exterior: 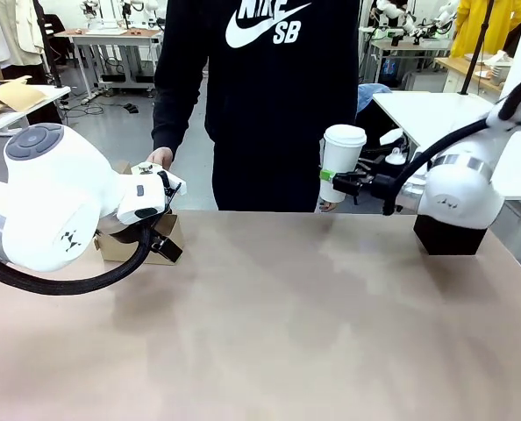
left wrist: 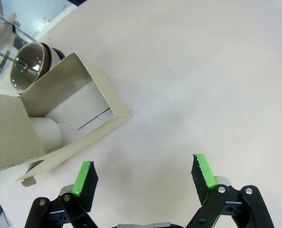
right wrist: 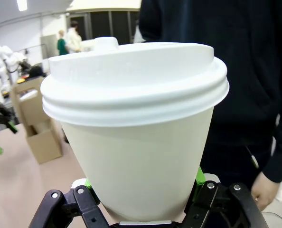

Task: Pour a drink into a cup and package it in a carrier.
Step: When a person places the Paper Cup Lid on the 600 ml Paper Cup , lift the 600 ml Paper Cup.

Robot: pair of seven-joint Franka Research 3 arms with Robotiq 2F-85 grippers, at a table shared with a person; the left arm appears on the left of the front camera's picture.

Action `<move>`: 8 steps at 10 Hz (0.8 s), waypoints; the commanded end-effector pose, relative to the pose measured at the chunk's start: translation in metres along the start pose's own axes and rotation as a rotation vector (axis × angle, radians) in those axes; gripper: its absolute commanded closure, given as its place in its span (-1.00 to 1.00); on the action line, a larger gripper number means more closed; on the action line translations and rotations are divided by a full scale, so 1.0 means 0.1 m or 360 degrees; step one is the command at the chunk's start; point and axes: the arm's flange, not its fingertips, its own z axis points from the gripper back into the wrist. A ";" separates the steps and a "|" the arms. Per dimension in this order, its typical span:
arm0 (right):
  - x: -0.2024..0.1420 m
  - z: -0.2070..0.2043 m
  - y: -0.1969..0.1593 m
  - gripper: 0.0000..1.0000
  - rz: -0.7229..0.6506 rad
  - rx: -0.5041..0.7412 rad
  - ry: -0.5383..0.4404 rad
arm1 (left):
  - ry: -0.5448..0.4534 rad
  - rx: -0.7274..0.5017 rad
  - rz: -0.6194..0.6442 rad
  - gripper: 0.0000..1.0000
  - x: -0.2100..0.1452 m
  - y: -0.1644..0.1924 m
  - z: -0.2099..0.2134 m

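cup point(exterior: 341, 163) clamped upright in right hand point(exterior: 334, 182)

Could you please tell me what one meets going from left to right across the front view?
Left arm → brown carrier → person in a dark sweatshirt → lidded white cup, clamped in the right gripper → black block on the table.

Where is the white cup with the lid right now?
In the front view the cup is up off the table, right of the middle, pinched in the right gripper, just in front of the person.
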 end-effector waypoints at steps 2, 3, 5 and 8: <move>0.92 0.48 0.49 -0.60 0.0009 0.0105 0.0063 | -0.0001 -0.0002 0.0001 -1.00 0.00 0.00 0.00; 1.24 0.84 0.65 -0.60 0.0046 0.0112 0.0058 | -0.0001 -0.0002 0.0001 -1.00 0.00 0.00 0.00; 1.77 1.48 1.07 -0.60 0.0068 0.0149 0.0033 | -0.0001 -0.0002 0.0001 -1.00 0.00 0.00 0.00; 2.00 1.53 1.26 -0.60 0.0099 0.0130 0.0053 | -0.0001 -0.0002 0.0001 -1.00 0.00 0.00 0.00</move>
